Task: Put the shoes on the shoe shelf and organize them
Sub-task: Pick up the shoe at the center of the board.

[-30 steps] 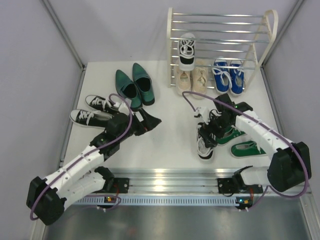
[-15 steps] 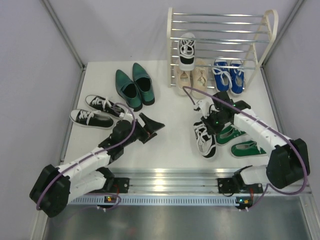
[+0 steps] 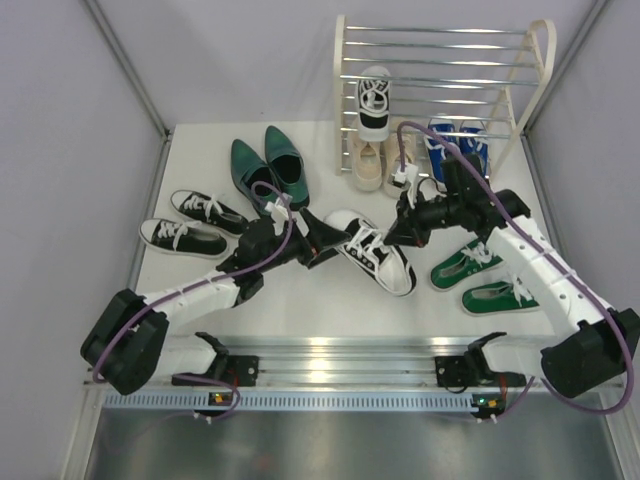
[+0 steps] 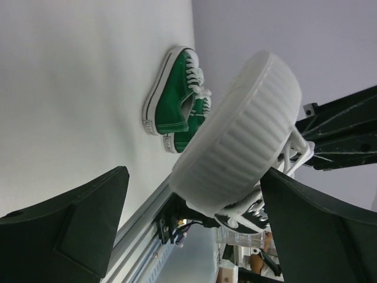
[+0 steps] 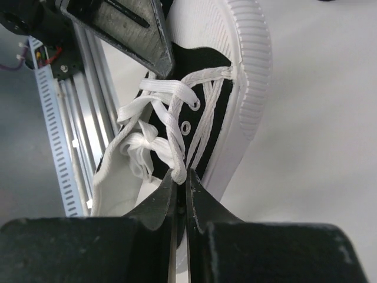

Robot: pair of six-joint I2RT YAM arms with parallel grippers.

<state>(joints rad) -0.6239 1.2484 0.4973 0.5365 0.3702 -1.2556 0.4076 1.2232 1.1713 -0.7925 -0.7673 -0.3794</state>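
Where the top external view looks down on the white table [image 3: 300, 300], a black-and-white canvas sneaker with white laces [image 3: 378, 262] is seen held slantwise in the air above the middle, between the two arms. The right gripper [image 3: 398, 233] is set at its laces and the left gripper [image 3: 328, 243] at its toe end. A shoe shelf of thin chrome bars with cream arched side frames [image 3: 440, 62] is stood at the far right. A second black-and-white sneaker [image 3: 374, 100] is placed on its bars, a pair of beige lace-up shoes [image 3: 380, 160] lies at its foot, and a pair of blue sneakers [image 3: 477, 138] beside them is partly hidden by the right arm. A pair of glossy dark green pointed dress shoes [image 3: 268, 172] is set left of the shelf, a pair of black-and-white low sneakers [image 3: 192, 225] near the left edge, and a pair of green sneakers [image 3: 480, 275] near the right.

In the left wrist view, the left gripper [image 4: 193, 177] is shown spread wide, its fingers [image 4: 70, 224] standing either side of the ribbed white toe of the central sneaker [image 4: 241, 130]. Whether the toe is touched cannot be told. The green sneakers [image 4: 177, 106] are seen beyond, on the table.

In the right wrist view, the right gripper [image 5: 181, 191] is shown pressed together, with a loop of the white laces pinched between its fingers [image 5: 156, 206]. The sneaker [image 5: 218, 112] is stretched away from it, toe farthest.
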